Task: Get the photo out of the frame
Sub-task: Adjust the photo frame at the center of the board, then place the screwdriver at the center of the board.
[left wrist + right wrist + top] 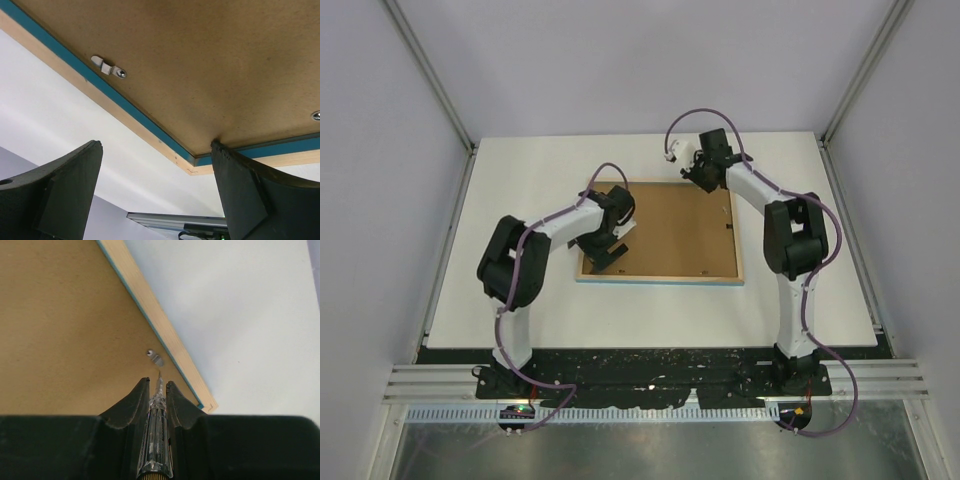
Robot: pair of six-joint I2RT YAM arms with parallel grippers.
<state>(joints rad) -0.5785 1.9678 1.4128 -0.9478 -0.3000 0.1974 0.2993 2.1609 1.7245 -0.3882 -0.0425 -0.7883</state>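
None of the photo shows; I judge it lies hidden under the brown backing board [665, 230]. The board fills the frame [660, 279], which lies face down on the surface [500, 300].

A small metal clip [155, 358] sits on the board near the frame's far right corner. Just short of it is the tip of a screwdriver [155, 430], which the right end effector [157, 386] is pinching. The left end effector [608, 250] hangs spread over the frame's near left corner and grips nothing. Whether a finger touches the corner, I cannot tell.

The likeliest trouble is the narrow tip skating off the clip and scoring the board. With nothing clamping the frame, a sideways push could also slide or spin it on the smooth surface. Prying too hard at the board might crease the print beneath.
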